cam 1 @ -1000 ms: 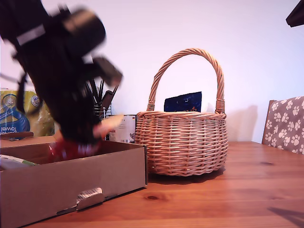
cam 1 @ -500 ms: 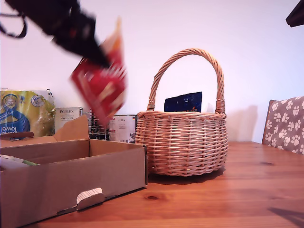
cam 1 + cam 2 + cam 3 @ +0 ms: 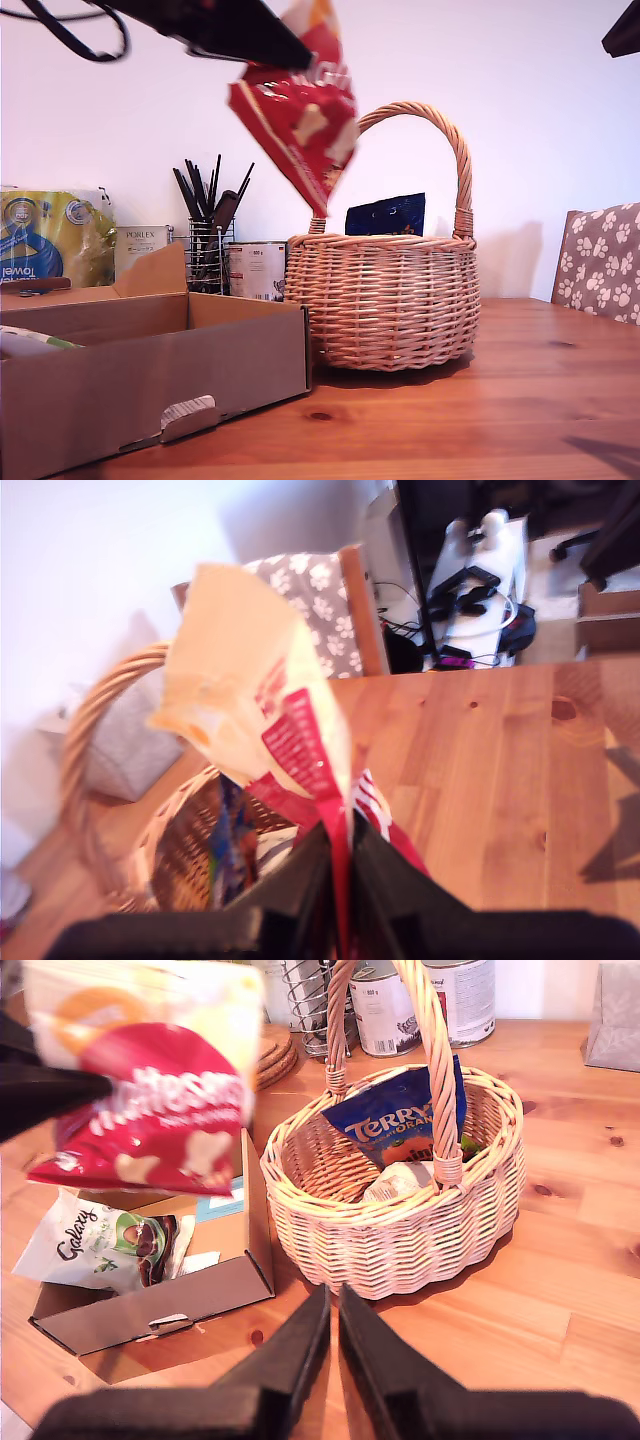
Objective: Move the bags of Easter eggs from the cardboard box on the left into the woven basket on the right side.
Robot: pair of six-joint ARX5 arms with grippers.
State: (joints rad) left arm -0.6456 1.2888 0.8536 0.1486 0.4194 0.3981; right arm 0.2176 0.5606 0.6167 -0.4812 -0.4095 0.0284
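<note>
Red-and-cream bag of Easter eggs (image 3: 300, 115) dangles above the woven basket (image 3: 385, 300), its top edge pinched in my first gripper (image 3: 338, 865), jaws clamped tight. It looks light, crinkly and floppy, likely slippery. My second gripper (image 3: 333, 1310) hovers closed, holding nothing.

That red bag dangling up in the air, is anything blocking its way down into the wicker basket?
Only the basket's own arched handle seems to matter: the red bag, pinched in my first gripper, hangs beside it, over the rim of the woven basket on the exterior view's left. The opening still has room beside the blue bag.
</note>
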